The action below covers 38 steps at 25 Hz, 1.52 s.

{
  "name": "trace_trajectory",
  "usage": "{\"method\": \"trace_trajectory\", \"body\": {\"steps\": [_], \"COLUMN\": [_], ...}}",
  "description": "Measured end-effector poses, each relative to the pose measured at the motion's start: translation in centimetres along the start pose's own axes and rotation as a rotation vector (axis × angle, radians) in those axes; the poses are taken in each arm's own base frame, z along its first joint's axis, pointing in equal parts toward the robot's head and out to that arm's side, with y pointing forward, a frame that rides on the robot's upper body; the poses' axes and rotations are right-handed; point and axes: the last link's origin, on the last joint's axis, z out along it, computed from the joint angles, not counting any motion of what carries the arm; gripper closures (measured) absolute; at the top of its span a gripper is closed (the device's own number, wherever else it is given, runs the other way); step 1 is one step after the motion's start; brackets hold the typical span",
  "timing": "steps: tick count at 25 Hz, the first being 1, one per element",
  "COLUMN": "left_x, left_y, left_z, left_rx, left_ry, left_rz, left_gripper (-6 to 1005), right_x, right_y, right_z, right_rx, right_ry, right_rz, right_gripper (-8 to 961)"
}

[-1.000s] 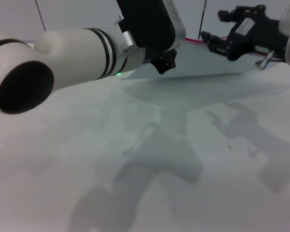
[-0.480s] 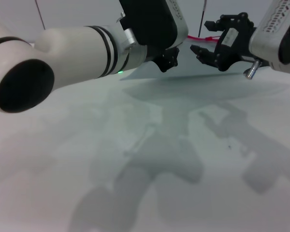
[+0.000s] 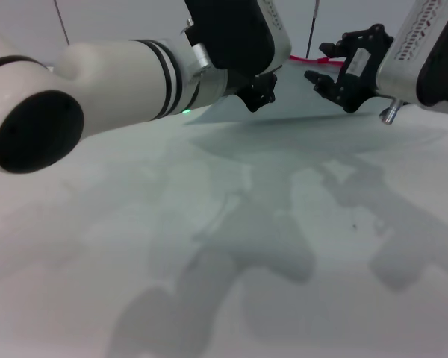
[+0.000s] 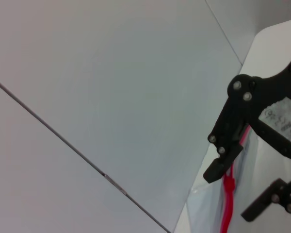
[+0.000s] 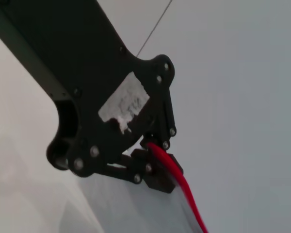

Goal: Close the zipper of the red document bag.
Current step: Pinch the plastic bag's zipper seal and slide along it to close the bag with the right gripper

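Red document bag (image 3: 306,101): held up at the far side of the desk (image 3: 209,246), zipper (image 5: 177,179) along its far edge. Left gripper (image 5: 153,172): closed on the zipper strip, anchoring that end. Right gripper (image 3: 336,71): jaws parted, empty, poised above the strip. Step judged: pre-grasp. Next move called for catching the small slider, not discernible here.

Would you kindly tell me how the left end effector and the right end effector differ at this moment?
The left end effector appears clamped on the zipper, while the right end effector is open and holds nothing. In the head view the left end effector's fingers are seen closed just below its own wrist, whereas the right end effector's spread fingers show plainly. Both are black and sit at the far, zipper edge of the red document bag.
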Motion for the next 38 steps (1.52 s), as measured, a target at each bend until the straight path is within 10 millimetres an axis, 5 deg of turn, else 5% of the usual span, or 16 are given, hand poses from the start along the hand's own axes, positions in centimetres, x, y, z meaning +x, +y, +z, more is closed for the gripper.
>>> {"method": "trace_trajectory", "body": {"steps": [7,21,38], "left_x": [0.1,-0.2,0.1], "left_y": [0.1,0.4,0.3], "left_z": [0.0,0.2,0.2], "left_rx": [-0.005,-0.013,-0.011], "left_ry": [0.0,-0.011,-0.001], "left_rz": [0.006,0.003,0.007], "left_gripper": [924,920,915], "right_x": [-0.3,-1.0,-0.9], "right_y": [-0.3,0.9,0.8], "right_z": [-0.1,0.2,0.6], "right_rx": [0.017,0.008,0.02], "right_ry": [0.015,0.057,0.071], "right_rz": [-0.053,-0.205,-0.227], "right_gripper": [582,593,716]}}
